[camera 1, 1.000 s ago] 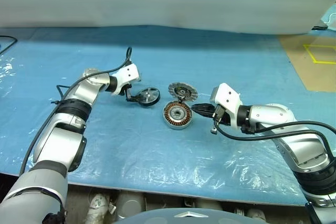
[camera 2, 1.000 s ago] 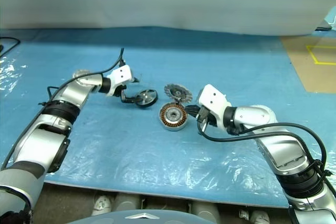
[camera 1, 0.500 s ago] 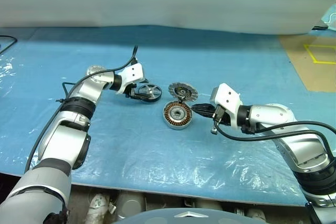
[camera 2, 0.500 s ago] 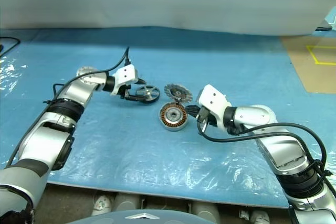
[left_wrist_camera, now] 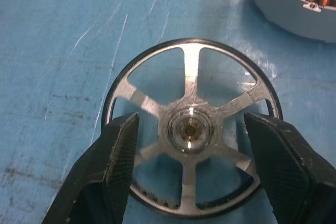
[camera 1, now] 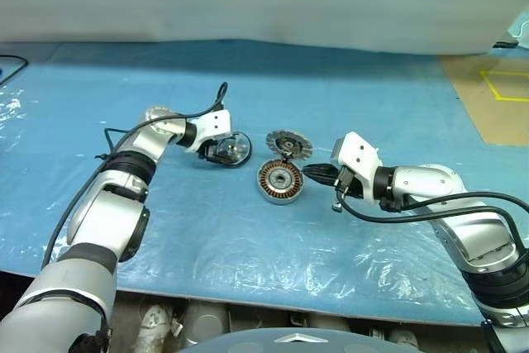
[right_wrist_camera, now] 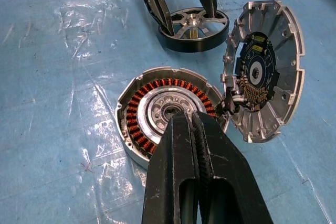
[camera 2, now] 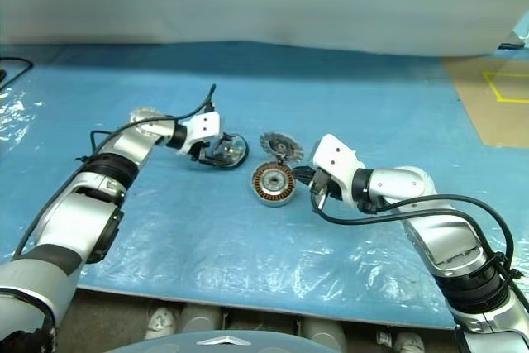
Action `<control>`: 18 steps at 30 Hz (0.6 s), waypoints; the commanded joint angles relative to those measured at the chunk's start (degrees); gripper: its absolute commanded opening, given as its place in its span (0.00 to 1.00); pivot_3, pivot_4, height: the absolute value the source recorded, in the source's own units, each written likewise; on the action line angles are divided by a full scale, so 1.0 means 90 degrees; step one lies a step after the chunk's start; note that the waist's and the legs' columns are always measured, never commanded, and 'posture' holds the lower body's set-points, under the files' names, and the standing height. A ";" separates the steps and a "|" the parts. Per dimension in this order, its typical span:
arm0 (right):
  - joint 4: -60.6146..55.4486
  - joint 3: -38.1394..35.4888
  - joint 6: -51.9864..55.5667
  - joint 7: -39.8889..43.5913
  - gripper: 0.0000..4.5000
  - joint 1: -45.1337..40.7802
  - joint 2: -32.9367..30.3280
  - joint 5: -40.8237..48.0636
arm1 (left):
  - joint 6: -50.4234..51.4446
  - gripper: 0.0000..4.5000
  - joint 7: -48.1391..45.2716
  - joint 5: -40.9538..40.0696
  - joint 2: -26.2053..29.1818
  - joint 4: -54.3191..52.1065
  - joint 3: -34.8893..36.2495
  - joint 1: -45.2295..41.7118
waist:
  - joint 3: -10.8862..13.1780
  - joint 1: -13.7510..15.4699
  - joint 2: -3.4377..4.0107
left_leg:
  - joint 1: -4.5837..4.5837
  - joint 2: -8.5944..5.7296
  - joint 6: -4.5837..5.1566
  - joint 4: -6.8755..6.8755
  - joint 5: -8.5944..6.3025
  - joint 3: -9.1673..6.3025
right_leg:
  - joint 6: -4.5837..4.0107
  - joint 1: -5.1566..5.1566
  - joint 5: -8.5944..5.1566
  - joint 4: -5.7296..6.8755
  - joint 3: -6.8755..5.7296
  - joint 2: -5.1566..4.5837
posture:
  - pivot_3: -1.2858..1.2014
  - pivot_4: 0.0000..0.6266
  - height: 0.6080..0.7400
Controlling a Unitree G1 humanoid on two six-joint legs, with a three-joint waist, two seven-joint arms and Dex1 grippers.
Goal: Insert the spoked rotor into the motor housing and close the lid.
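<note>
The spoked rotor (camera 1: 235,148), a silver wheel with a dark rim, lies left of centre on the blue sheet, tipped slightly. My left gripper (camera 1: 221,151) is part open over it, with a black finger (left_wrist_camera: 118,150) on either side of the hub (left_wrist_camera: 190,129). The motor housing (camera 1: 278,181), a round can with copper windings, sits open at the centre. Its ribbed lid (camera 1: 288,144) stands on edge just behind it, joined by wires (right_wrist_camera: 231,103). My right gripper (camera 1: 307,171) is shut and empty, its tips close to the housing's right side.
The blue plastic-covered table (camera 1: 248,270) ends at a front edge near me. A brown floor patch with yellow tape (camera 1: 500,88) lies at the back right. A black cable (camera 1: 8,64) shows at the far left.
My left gripper has swung right onto the rotor and its fingers have narrowed around it. The rotor now looks slightly tipped. The right arm, housing and lid have stayed put.
</note>
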 commanded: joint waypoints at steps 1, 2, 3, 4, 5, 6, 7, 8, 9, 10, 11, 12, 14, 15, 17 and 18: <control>-0.0216 -0.0015 -0.0053 -0.0046 0.01 -0.0014 -0.0004 -0.0020 | -0.0060 0.74 0.0012 -0.0015 -0.0079 0.0087 0.0047 -0.0147 | 0.0000 0.0006 -0.0001 | 0.0000 0.0000 0.0000 0.0000 0.0000 0.0000 | 0.0000 0.0000 0.0000 0.0000 0.0000 0.0000 | 0.52 0.24 1.00; -0.0224 -0.0014 -0.0049 -0.0058 0.01 -0.0008 -0.0007 -0.0020 | -0.0070 0.74 -0.0009 -0.0003 -0.0087 0.0102 0.0038 -0.0137 | 0.0000 0.0003 -0.0001 | 0.0000 0.0000 0.0000 0.0000 0.0000 0.0000 | 0.0000 0.0000 0.0000 0.0000 0.0000 0.0000 | 0.52 0.24 1.00; -0.0238 -0.0017 -0.0044 -0.0069 0.01 0.0003 -0.0012 -0.0020 | -0.0069 0.74 -0.0014 0.0018 -0.0086 0.0117 0.0025 -0.0127 | 0.0000 -0.0002 -0.0001 | 0.0001 0.0001 0.0000 0.0000 0.0000 0.0000 | 0.0000 0.0000 0.0000 0.0000 0.0000 0.0001 | 0.52 0.24 1.00; -0.0245 -0.0021 -0.0046 -0.0078 0.01 0.0014 -0.0018 -0.0021 | -0.0067 0.74 0.0005 0.0050 -0.0080 0.0137 0.0008 -0.0120 | 0.0000 -0.0003 -0.0001 | 0.0002 0.0001 0.0000 -0.0001 0.0000 0.0000 | 0.0000 0.0000 0.0000 0.0001 0.0001 0.0001 | 0.52 0.24 1.00; -0.0249 -0.0027 -0.0043 -0.0090 0.01 0.0022 -0.0019 -0.0019 | -0.0078 0.74 0.0006 0.0091 -0.0063 0.0158 -0.0021 -0.0107 | 0.0000 -0.0003 -0.0001 | 0.0002 0.0001 0.0000 -0.0001 0.0000 0.0000 | 0.0000 0.0000 0.0000 0.0001 0.0001 0.0001 | 0.52 0.24 1.00; -0.0258 -0.0031 -0.0037 -0.0103 0.01 0.0029 -0.0019 -0.0017 | -0.0093 0.74 0.0002 0.0119 -0.0044 0.0173 -0.0040 -0.0092 | 0.0000 -0.0003 -0.0001 | 0.0002 0.0001 0.0000 -0.0001 0.0000 0.0000 | 0.0000 0.0000 0.0000 0.0001 0.0000 0.0001 | 0.52 0.24 1.00; -0.0268 -0.0033 -0.0032 -0.0115 0.01 0.0037 -0.0018 -0.0016 | -0.0107 0.70 0.0090 0.0144 -0.0032 0.0200 -0.0034 -0.0086 | 0.0000 -0.0003 -0.0001 | 0.0002 0.0001 0.0000 0.0000 0.0000 0.0000 | 0.0000 0.0000 0.0000 0.0001 0.0001 0.0000 | 0.52 0.24 1.00; -0.0276 -0.0034 -0.0027 -0.0123 0.01 0.0043 -0.0016 -0.0014 | -0.0036 0.66 0.0112 0.0157 -0.0030 0.0240 -0.0027 -0.0097 | 0.0000 0.0001 0.0000 | 0.0002 0.0000 0.0000 0.0000 0.0000 0.0000 | 0.0000 0.0000 0.0000 0.0001 0.0001 0.0000 | 0.52 0.24 1.00; -0.0290 -0.0035 -0.0021 -0.0131 0.01 0.0052 -0.0015 -0.0010 | -0.0019 0.61 0.0053 0.0168 -0.0010 0.0254 -0.0036 -0.0097 | 0.0000 0.0005 0.0000 | 0.0006 0.0000 0.0000 0.0000 0.0000 0.0000 | 0.0000 0.0003 0.0000 0.0001 0.0001 0.0000 | 0.52 0.24 1.00; -0.0297 -0.0035 -0.0020 -0.0134 0.01 0.0057 -0.0014 -0.0009 | -0.0122 0.55 -0.0094 0.0189 0.0040 0.0215 -0.0082 -0.0059 | 0.0000 0.0009 0.0000 | 0.0010 0.0000 0.0000 0.0000 0.0000 0.0000 | 0.0000 0.0006 0.0000 0.0002 0.0001 0.0000 | 0.52 0.24 1.00; -0.0300 -0.0036 -0.0020 -0.0132 0.01 0.0059 -0.0015 -0.0005 | -0.0087 0.48 -0.0077 0.0218 0.0042 0.0191 -0.0099 -0.0039 | 0.0000 0.0014 0.0000 | 0.0014 0.0000 0.0000 0.0000 0.0000 0.0000 | -0.0001 0.0011 -0.0001 0.0001 0.0001 -0.0001 | 0.52 0.24 1.00; -0.0299 -0.0037 -0.0022 -0.0128 0.01 0.0059 -0.0016 0.0000 | -0.0005 0.42 -0.0002 0.0222 0.0018 0.0186 -0.0082 -0.0037 | 0.0000 0.0017 0.0000 | 0.0021 0.0001 0.0000 0.0000 0.0000 0.0000 | -0.0001 0.0019 -0.0001 0.0001 0.0001 -0.0002 | 0.52 0.24 1.00; -0.0284 -0.0040 -0.0029 -0.0121 0.01 0.0051 -0.0022 0.0005 | 0.0143 0.36 0.0095 0.0234 -0.0032 0.0200 -0.0067 -0.0052 | -0.0001 0.0018 0.0001 | 0.0035 0.0001 0.0001 0.0000 0.0000 0.0000 | -0.0023 0.0032 -0.0015 0.0000 0.0003 -0.0011 | 0.52 0.24 1.00; -0.0273 -0.0048 -0.0035 -0.0112 0.01 0.0044 -0.0031 0.0012 | -0.0009 0.36 0.0014 0.0247 -0.0004 0.0149 -0.0106 0.0005 | -0.0001 0.0020 0.0001 | 0.0035 0.0001 0.0001 0.0001 0.0000 0.0000 | -0.0023 0.0032 -0.0015 0.0000 0.0004 -0.0015 | 0.52 0.24 1.00; -0.0252 -0.0080 -0.0034 -0.0099 0.01 0.0031 -0.0023 0.0053 | -0.0127 0.35 -0.0072 0.0257 0.0005 0.0078 -0.0148 0.0124 | -0.0001 0.0024 0.0001 | 0.0036 0.0002 0.0001 0.0003 0.0000 0.0000 | -0.0020 0.0035 -0.0013 0.0000 0.0006 -0.0020 | 0.52 0.24 1.00; -0.0246 -0.0093 -0.0031 -0.0095 0.01 0.0030 -0.0012 0.0075 | -0.0142 0.35 -0.0095 0.0257 -0.0001 0.0057 -0.0157 0.0170 | -0.0001 0.0023 0.0001 | 0.0035 0.0002 0.0001 0.0003 0.0000 0.0000 | -0.0019 0.0035 -0.0013 0.0000 0.0007 -0.0021 | 0.52 0.24 1.00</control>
